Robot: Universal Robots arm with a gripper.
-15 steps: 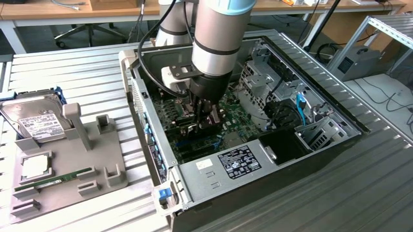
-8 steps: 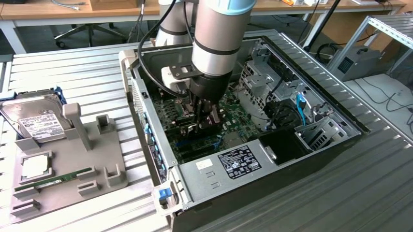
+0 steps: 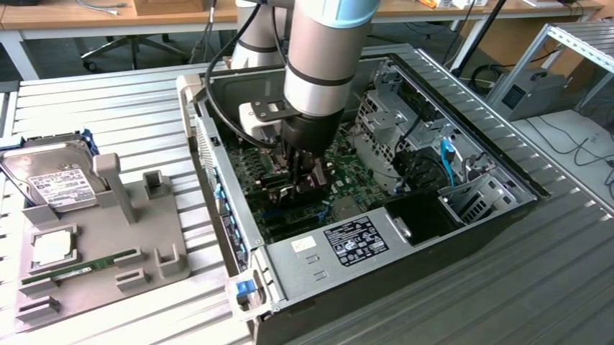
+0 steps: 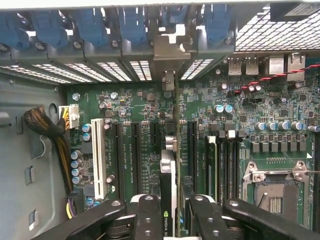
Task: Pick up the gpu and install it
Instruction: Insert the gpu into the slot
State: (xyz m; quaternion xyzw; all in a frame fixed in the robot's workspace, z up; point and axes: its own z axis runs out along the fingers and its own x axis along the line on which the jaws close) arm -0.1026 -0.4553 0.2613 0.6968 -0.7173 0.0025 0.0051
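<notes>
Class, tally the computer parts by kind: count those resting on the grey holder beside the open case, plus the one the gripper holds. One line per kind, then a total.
On the grey holder:
hard drive: 1
silver square chip: 1
memory stick: 1
In the gripper:
gpu: 1
Total: 4

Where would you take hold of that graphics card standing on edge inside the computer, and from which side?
By its upper edge, from straight above. The gpu stands upright over the motherboard slots with its connector edge down, so only the top edge is free. The tool already reaches down into the open case, its fingers flanking the thin card.
</notes>
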